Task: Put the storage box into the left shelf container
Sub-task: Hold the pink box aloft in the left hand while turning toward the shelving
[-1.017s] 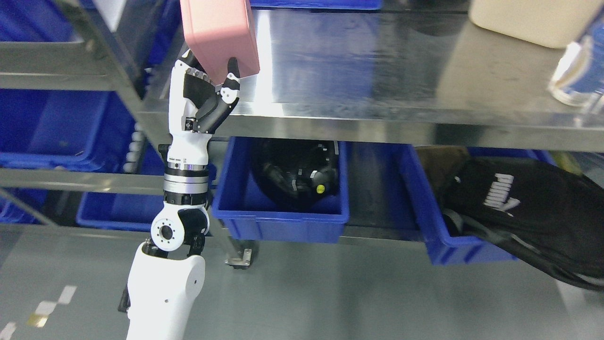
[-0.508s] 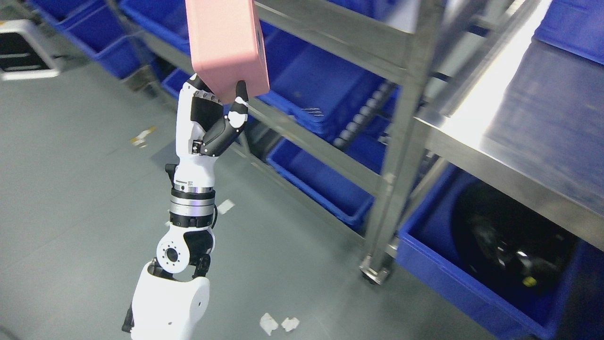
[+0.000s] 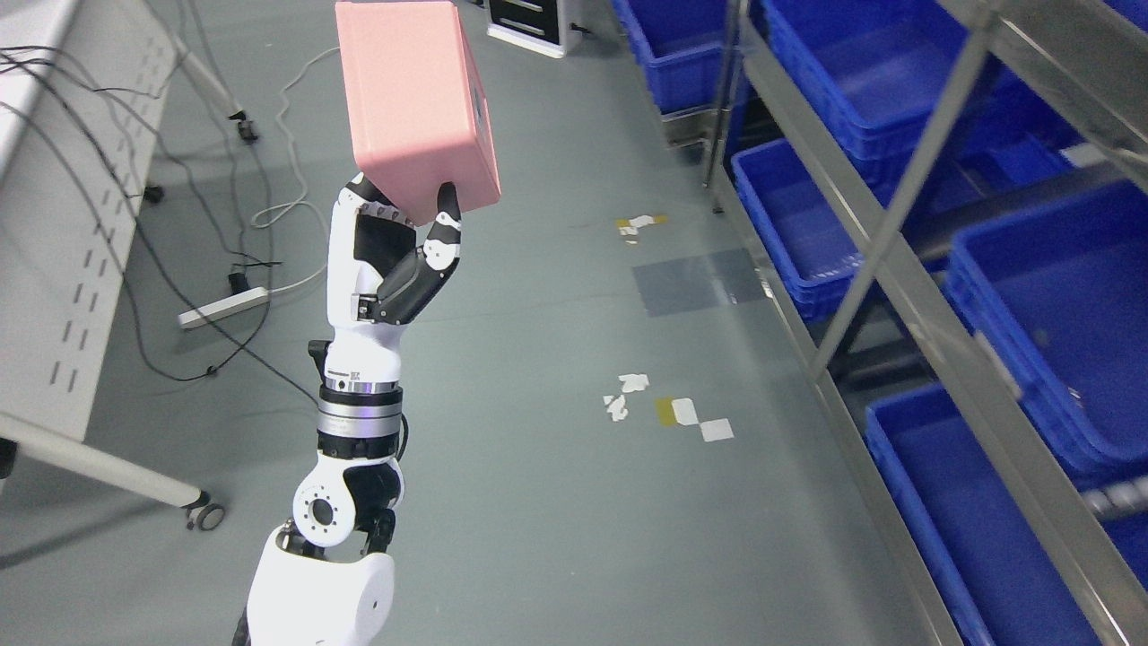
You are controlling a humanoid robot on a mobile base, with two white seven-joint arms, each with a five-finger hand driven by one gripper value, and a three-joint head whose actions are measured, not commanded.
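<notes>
The left robot hand (image 3: 395, 238) is white and black, and its fingers are curled up tight around the bottom of the pink storage box (image 3: 417, 103), a smooth, plastic-looking box with round corners held high over the grey floor (image 3: 556, 502). This looks like the carrying step, because the storage box is now well apart from the metal shelf (image 3: 897, 260) on its right, so next the box has to go farther away from that shelf, toward the left. Past the storage box, on its left, a white counter (image 3: 54, 224) stands with black wires (image 3: 206, 296) lying near it.
</notes>
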